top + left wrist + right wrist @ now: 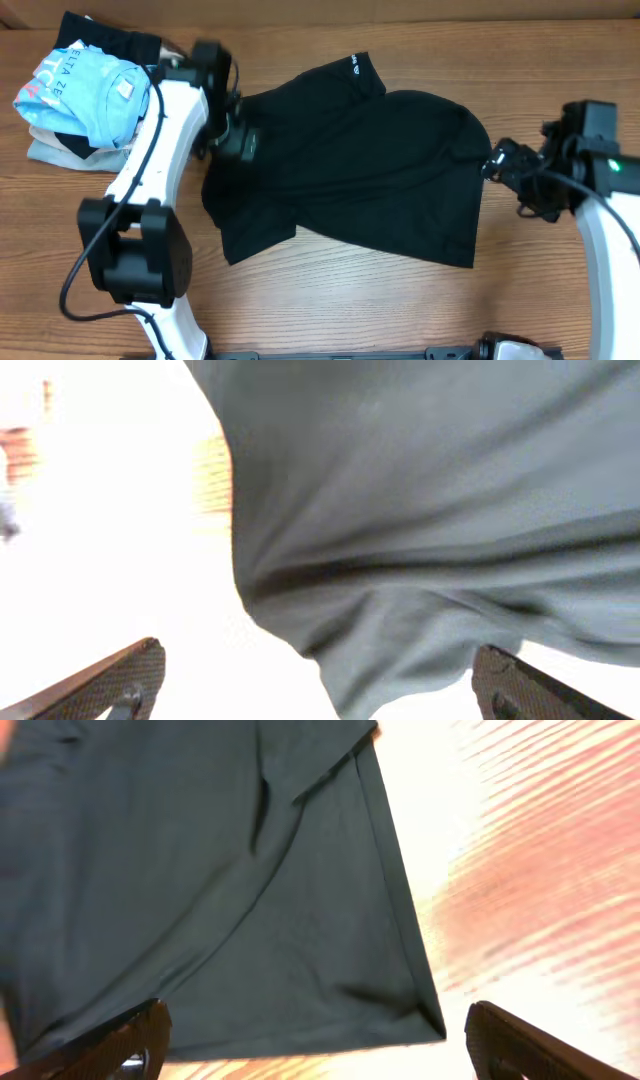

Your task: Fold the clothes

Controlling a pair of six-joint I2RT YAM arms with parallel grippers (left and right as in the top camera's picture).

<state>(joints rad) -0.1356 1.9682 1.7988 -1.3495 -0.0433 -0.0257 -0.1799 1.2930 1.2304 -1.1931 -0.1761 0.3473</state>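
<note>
The clothes are one black short-sleeved shirt (380, 170), lying crumpled across the middle of the wooden table, with a small white logo (355, 70) on the sleeve at the back. My left gripper (232, 140) is over the shirt's left edge. In the left wrist view it (320, 660) is open, and the shirt (430, 510) lies on the table well below the two fingers. My right gripper (495, 160) is at the shirt's right edge. In the right wrist view it (318, 1015) is open just short of the hem, and the shirt's corner (438, 1028) lies on the table well below the fingertips.
A pile of other garments sits at the back left: a light blue tee with white lettering (85, 85) on top of beige folded pieces (48, 150). The left arm (140, 250) crosses the table's left side. Bare wood (400, 300) shows along the front.
</note>
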